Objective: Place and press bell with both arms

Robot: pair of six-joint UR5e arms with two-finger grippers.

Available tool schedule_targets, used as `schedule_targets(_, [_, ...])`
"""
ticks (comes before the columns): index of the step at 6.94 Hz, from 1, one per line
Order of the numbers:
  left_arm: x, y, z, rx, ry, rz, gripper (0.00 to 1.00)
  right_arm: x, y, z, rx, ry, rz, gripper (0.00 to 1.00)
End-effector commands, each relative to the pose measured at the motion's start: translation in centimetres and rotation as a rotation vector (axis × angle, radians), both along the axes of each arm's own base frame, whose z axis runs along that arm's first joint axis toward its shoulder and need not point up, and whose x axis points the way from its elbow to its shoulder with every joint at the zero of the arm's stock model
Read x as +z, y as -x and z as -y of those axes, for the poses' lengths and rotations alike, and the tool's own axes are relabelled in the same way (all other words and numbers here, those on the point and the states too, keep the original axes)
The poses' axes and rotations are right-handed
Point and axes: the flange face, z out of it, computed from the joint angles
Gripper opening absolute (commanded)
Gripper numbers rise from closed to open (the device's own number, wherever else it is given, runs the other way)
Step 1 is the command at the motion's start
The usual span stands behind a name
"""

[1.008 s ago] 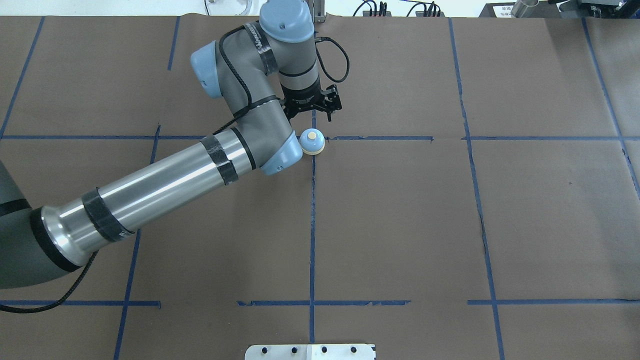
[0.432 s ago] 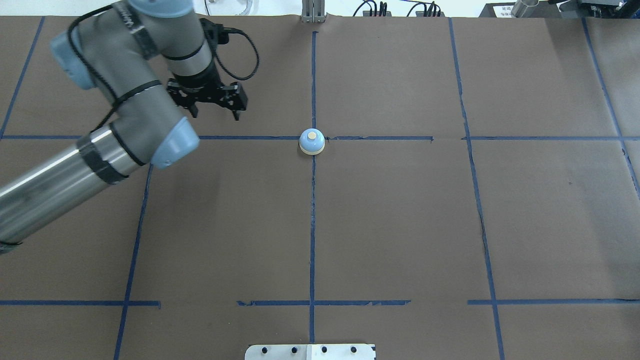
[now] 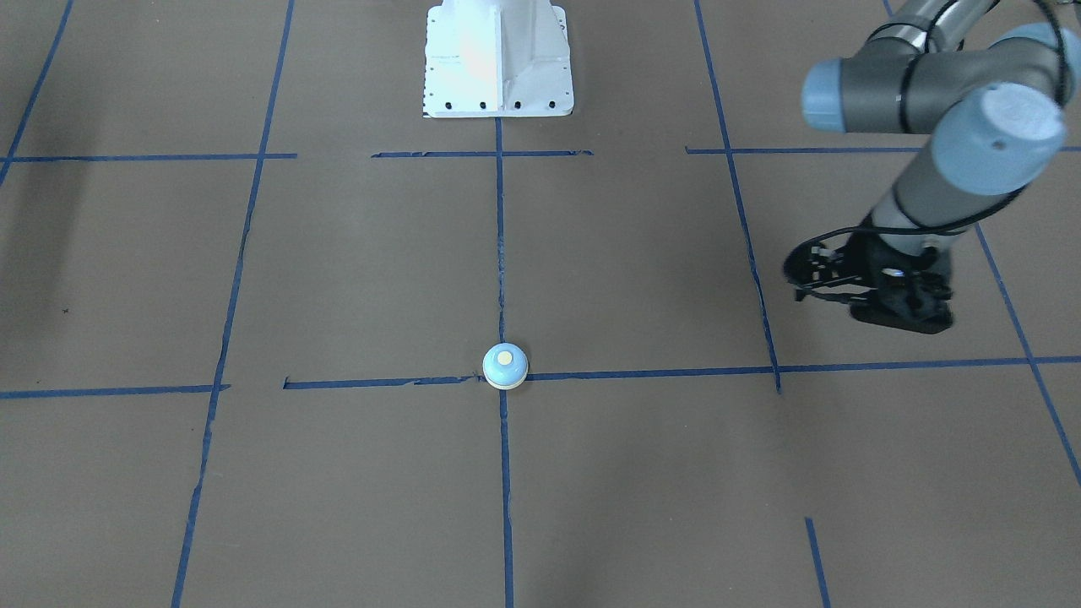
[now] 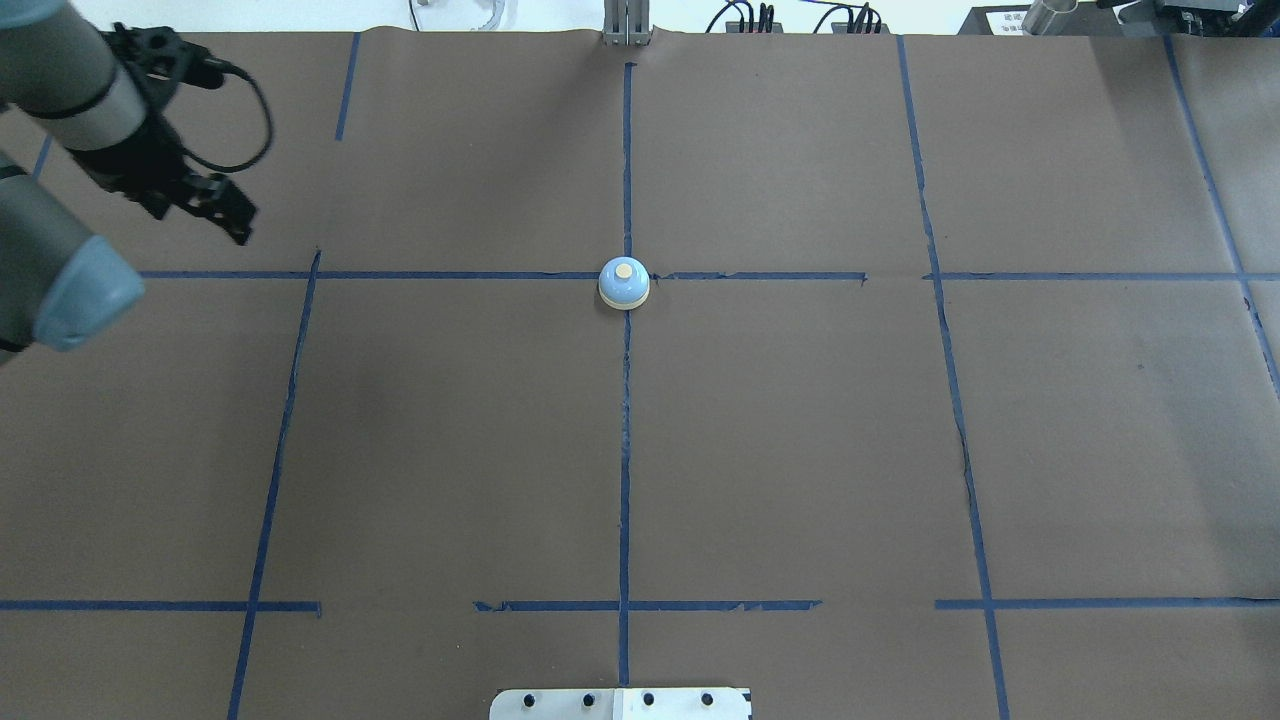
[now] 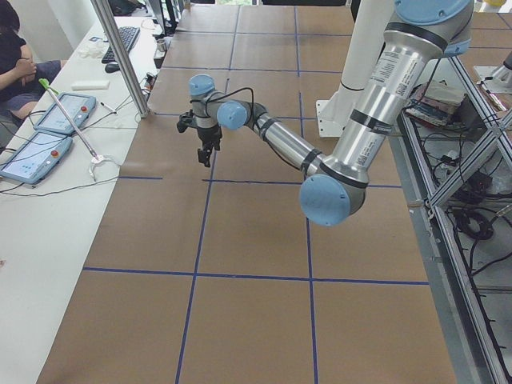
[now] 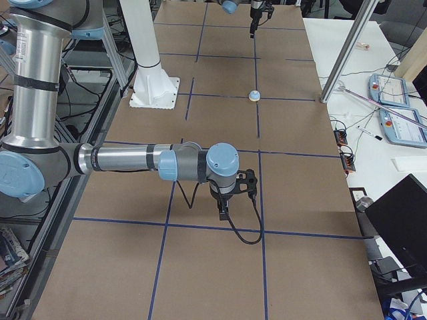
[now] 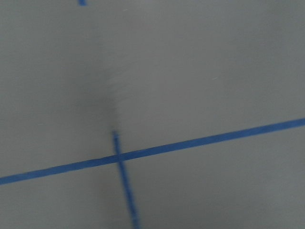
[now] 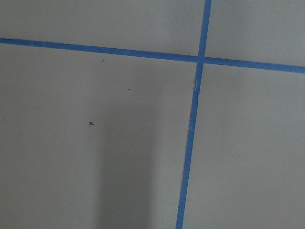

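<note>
The light-blue bell (image 4: pixel 624 284) with its cream button stands alone on a blue tape crossing at the table's middle; it also shows in the front view (image 3: pixel 505 366) and small in the right side view (image 6: pixel 253 96). My left gripper (image 4: pixel 200 222) hangs far to the bell's left above the table, open and empty; the front view (image 3: pixel 832 295) and the left side view (image 5: pixel 206 152) show it too. My right gripper (image 6: pixel 223 212) shows only in the right side view, high over the table far from the bell. It is open.
Brown paper with a blue tape grid (image 4: pixel 625 450) covers the table. The white pedestal base (image 3: pixel 498 59) stands at the robot's edge. A side bench with tablets (image 5: pixel 40 136) and a metal post (image 5: pixel 120 56) lie beyond the far edge.
My left arm has swung away from the bell toward the left edge, its gripper staying open. The bell has not moved.
</note>
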Motion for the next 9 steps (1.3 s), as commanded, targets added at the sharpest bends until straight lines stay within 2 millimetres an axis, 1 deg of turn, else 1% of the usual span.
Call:
schedule_targets(1, [9.8,15.0,-2.2,0.014,-0.002,-0.007,1.0,0.0,0.0,0.0,0.001,0.002,0.002,1.0])
schedule_targets(2, [15.3,21.2,-5.8,-0.01,0.034,-0.025,1.0,-0.2,0.0,0.1,0.001,-0.003,0.002,1.0])
schedule_targets(3, [20.2,25.6,-9.7,-0.038,0.081,-0.007,1.0,-0.7,0.3,0.7,-0.005,-0.015,0.005,1.0])
schedule_targets(4, [22.2,29.0,-11.8,-0.065,0.092,-0.008,1.0,-2.2,1.1,0.9,-0.021,-0.039,0.012,1.0])
schedule_targets(5, [23.6,30.6,-14.5,-0.102,0.122,-0.019,1.0,-5.5,3.2,2.5,-0.024,-0.058,0.036,1.0])
schedule_targets(6, [24.6,30.6,-15.8,-0.107,0.141,-0.021,1.0,-8.6,7.9,5.0,-0.083,-0.079,0.046,0.99])
schedule_targets(7, [24.7,30.6,-15.8,-0.11,0.146,-0.021,1.0,-13.9,13.4,8.1,-0.093,-0.074,0.071,0.99])
schedule_targets(8, [24.7,30.6,-15.9,-0.11,0.147,-0.021,1.0,-18.1,18.5,7.9,-0.073,-0.016,0.087,1.0])
schedule_targets(9, [24.6,30.5,-15.9,-0.11,0.147,-0.034,1.0,-23.7,24.8,9.1,-0.091,-0.052,0.08,1.0])
